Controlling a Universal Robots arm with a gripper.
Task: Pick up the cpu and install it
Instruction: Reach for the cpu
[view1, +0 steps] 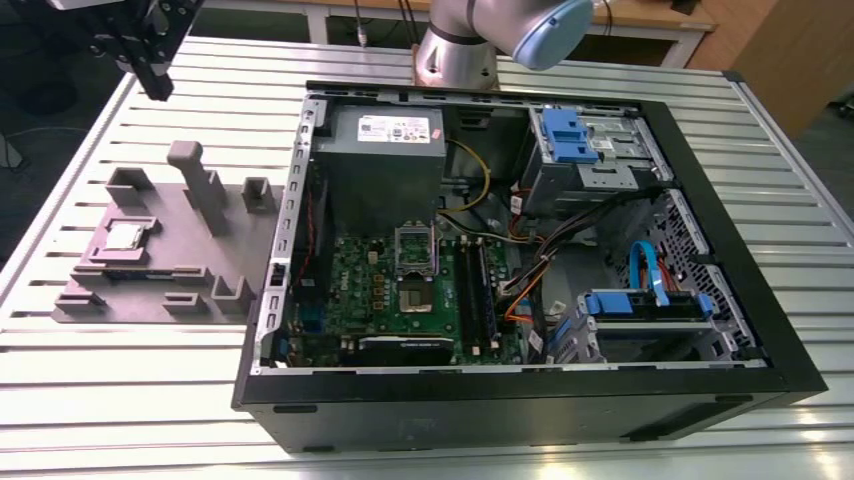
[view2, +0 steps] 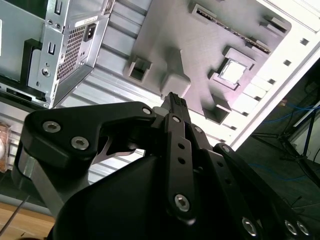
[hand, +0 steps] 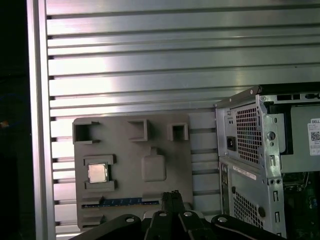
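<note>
So, biggest thing first: a ribbed metal tabletop (view1: 160, 400) carries everything. Most of it is taken up by an open black computer case (view1: 507, 410) lying on its side, guts showing. Inside, the grey power supply (view1: 380, 150) sits around 11 o'clock, the green motherboard (view1: 387, 290) is down around 7 o'clock, and the blue drive brackets (view1: 641, 300) are over at 3 to 4 o'clock. The tall metal socket frame (view1: 416, 250) stands near the top of the board, with nothing silver seated in it.

At 9 o'clock from the case in the exterior view, just beside it, there's a grey-mauve plastic tray (view1: 187, 240) with upright blocks poking out of it. The arm's base (view1: 461, 50) is bolted down at 12 o'clock, behind the case.

The gripper (view1: 158, 92) hangs in the air at roughly 12 o'clock from the tray, well above it and not touching anything. In both wrist views the fingers (view2: 173, 102) look pressed together at the tips with nothing between them, so closed and empty.

Smallest bit: the cpu (view1: 127, 236), shiny silver top up, lies flat in a square recess on the tray's 9 o'clock side. It sits well apart from the gripper and from the socket. You can also see it seated in that recess in the first wrist view (hand: 98, 173).
</note>
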